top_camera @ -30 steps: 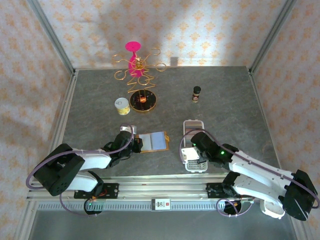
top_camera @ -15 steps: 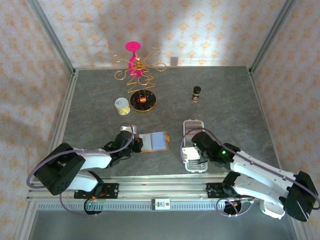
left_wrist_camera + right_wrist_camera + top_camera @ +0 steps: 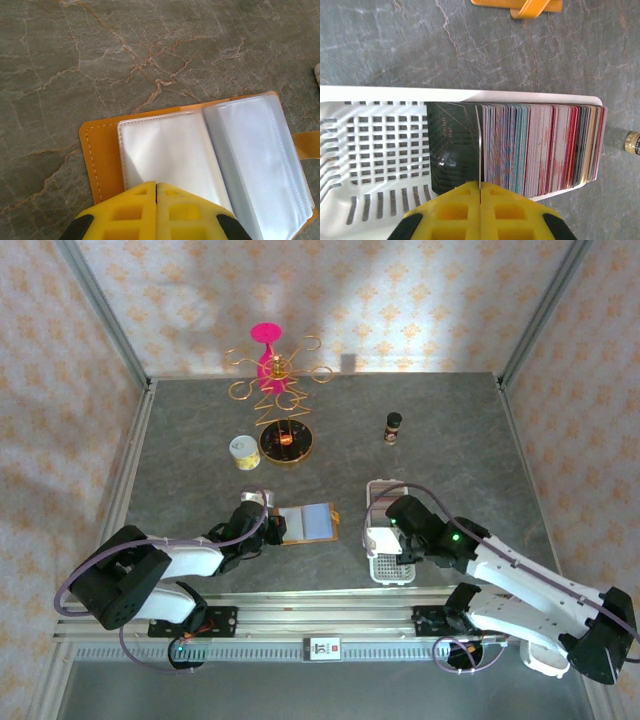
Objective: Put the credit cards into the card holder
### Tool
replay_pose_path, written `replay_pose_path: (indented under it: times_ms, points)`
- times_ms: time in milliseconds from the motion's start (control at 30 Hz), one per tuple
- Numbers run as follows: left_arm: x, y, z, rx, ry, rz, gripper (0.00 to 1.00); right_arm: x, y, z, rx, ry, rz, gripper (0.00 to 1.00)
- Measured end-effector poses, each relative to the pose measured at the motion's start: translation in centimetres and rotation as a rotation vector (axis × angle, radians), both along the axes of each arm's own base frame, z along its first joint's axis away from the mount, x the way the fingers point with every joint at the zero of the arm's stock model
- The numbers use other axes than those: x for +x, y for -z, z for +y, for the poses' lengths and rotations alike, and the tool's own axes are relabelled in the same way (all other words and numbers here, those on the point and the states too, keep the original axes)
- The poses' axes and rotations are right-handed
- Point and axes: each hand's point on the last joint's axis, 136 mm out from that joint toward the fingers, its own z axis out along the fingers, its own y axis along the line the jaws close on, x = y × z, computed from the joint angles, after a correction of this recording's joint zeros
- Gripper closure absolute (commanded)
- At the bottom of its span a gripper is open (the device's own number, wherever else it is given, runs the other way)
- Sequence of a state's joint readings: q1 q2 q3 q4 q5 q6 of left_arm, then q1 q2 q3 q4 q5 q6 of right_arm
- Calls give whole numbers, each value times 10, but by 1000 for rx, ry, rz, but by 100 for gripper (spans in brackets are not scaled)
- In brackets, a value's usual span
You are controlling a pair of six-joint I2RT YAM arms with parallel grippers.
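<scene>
At the right gripper [image 3: 480, 192], yellow fingers [image 3: 445, 210] clenched on a thin pale card [image 3: 479, 145], seen edge-on and running straight into the seam between them. Just left of it, a dark card [image 3: 452, 150] tilted with its face showing; just right, the packed row of credit cards [image 3: 540, 145] standing on edge in reds, teals, whites and greys. All held in a long white slotted tray [image 3: 375, 145], cards at one end, bare grid at the other. Beyond the tray's rim, grey veined table [image 3: 395, 45]. At the left gripper [image 3: 156, 197], fingers pressed together with nothing visible between them, tips over the near edge of the left clear sleeve [image 3: 165, 150]; cannot tell whether touching it. Around that sleeve, the card holder [image 3: 100, 160], orange, lying open and flat on the table, a second clear sleeve [image 3: 255, 150] on its right leaf and the closing tab [image 3: 306, 145] poking out past it. From above, holder apart from the tray, between the two arms. Farther back, a small tin [image 3: 243, 452], a round gold dish [image 3: 287, 443], a gold wire stand [image 3: 272, 380] with a pink top, and a small dark bottle [image 3: 393, 427].
</scene>
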State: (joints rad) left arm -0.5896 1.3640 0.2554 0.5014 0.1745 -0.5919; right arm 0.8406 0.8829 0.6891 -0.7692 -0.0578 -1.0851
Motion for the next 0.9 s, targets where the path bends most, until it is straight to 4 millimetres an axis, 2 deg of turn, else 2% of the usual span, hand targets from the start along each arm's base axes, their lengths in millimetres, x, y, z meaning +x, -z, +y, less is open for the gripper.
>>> replay_pose_path:
  times_ms: [233,433,600,700,900]
  points:
    - [0,0,0,0,0,0,99,-3,-36,18,149,16,12,100]
    - [0,0,0,0,0,-1,99,8,-88,51,466,111,-11,100]
    - [0,0,0,0,0,-1,99,27,-125,76,770,305,55,100]
    - [0,-1,0,-1,0,-1,99,40,-129,89,901,454,152,100]
    - [2,-7,-1,-13,0,-21,99,62,-115,112,1061,720,350,100]
